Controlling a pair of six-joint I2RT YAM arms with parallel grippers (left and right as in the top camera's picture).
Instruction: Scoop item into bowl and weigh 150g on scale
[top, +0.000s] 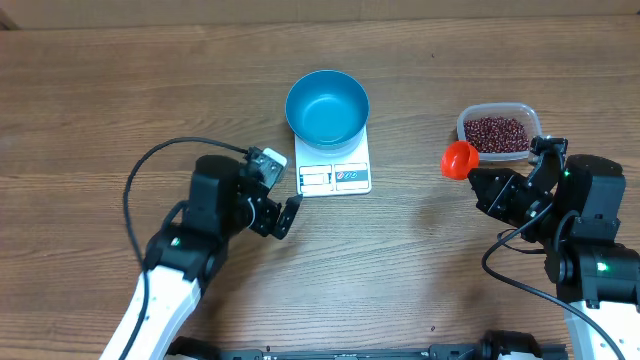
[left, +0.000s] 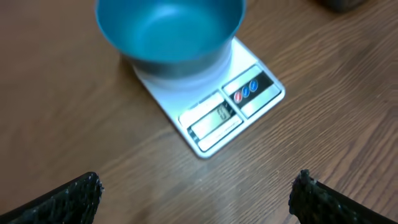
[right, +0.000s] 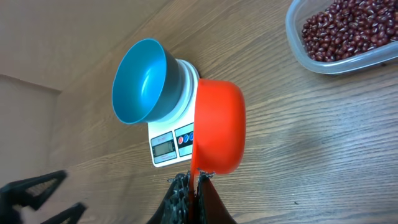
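Observation:
An empty light blue bowl stands on the back part of the white scale. Dark red beans fill a clear tub at the right. My right gripper is shut on the thin handle of an orange-red scoop, held above the table between the tub and the scale. The scoop's outer side faces the right wrist camera. Just left of the scale's front edge, my left gripper is open with only bare table between its fingers.
The clear plastic tub sits at the table's right, close behind the right arm. In the right wrist view the left gripper shows at the lower left. Bare wooden table lies in front of the scale.

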